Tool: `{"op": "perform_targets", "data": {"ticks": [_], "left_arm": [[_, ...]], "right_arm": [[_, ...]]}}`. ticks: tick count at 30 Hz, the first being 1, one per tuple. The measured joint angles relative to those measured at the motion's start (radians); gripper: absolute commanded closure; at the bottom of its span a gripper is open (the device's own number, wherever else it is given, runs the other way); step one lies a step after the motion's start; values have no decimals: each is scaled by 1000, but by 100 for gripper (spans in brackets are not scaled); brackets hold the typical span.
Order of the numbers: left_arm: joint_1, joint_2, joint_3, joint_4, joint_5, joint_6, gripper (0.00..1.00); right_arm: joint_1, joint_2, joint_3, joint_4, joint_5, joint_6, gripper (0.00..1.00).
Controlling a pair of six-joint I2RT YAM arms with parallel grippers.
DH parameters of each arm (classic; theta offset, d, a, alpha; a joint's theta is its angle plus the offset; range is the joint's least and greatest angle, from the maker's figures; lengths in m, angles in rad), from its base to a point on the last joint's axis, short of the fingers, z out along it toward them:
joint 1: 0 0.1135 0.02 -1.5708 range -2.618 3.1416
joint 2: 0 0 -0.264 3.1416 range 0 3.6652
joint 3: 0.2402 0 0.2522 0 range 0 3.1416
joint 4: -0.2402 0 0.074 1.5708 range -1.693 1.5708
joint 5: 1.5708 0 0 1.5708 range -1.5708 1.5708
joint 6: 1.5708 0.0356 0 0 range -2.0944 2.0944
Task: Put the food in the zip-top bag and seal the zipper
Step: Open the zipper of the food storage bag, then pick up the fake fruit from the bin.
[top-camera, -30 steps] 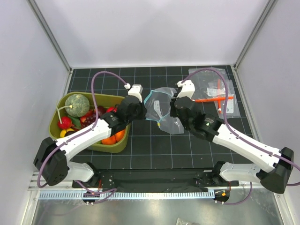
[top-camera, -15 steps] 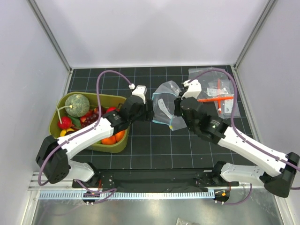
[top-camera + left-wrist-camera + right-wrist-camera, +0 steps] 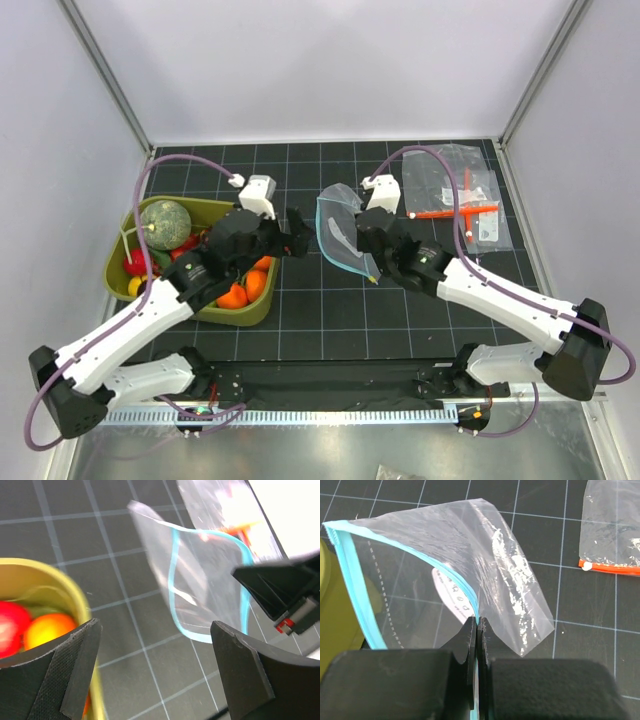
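Clear plastic zip-top bag [image 3: 340, 228] sits between the arms, its blue edge pinched by the right pincer [image 3: 477, 630]. The left pincer [image 3: 155, 650] is spread, holding nothing. Held at one spot, the floppy mouth may fold shut.

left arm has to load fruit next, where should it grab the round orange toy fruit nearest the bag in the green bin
Grip the round orange toy fruit across its middle, coming straight down with the open left gripper. It lies in the olive green bin, tucked in the corner beside a second orange fruit, so a sideways approach would likely hit the wall.
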Motion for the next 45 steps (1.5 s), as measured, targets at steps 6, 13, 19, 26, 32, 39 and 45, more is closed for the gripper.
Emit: {"op": "perform_targets", "data": {"ticks": [6,13,19,26,32,39,45], "left_arm": [[-1,-40,9,-84,-221,-2,5],[3,86,43,-223,-426,-2,0],[92,201,55,-300,-433,-29,0],[218,281,54,-302,-315,-58,0],[280,379,54,-249,-172,-57,0],[346,446,53,-195,-34,-77,2],[388,472,-1,-154,76,-101,37]], "right_arm": [[0,-3,24,-39,49,-5,99],[0,-3,95,-114,120,-15,99],[0,-3,95,-127,130,-20,99],[0,0,95,-126,130,-23,99],[0,0,94,-124,114,-23,99],[0,11,91,-117,92,-23,99],[0,11,85,-110,76,-23,99]]}}
